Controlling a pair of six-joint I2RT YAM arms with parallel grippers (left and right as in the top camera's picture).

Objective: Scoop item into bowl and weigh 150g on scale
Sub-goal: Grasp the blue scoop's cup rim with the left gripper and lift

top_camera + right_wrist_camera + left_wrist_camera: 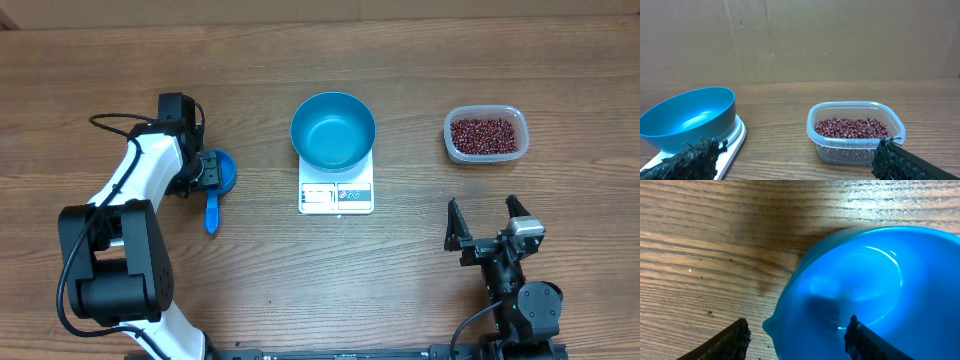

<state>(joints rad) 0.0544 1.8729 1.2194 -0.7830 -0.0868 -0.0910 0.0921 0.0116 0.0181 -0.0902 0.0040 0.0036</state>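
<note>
Wood-grain tabletop (120, 60) under both arms, cardboard wall (840, 40) behind. At centre, on the white square scale (336, 192): the bowl (333, 130), round, deep, glossy blue. Well to its left, left end effector (203, 172) down over the blue scoop (222, 175), released, jaws parted astride the cup's rim, one finger (875, 342) over the inside, the other clear of the outer wall. Far right, small red-brown beans (485, 134) heaped in a clear tub (448, 140). Right end effector (483, 207) spread wide, released, nearer than the tub and apart from it.
</note>
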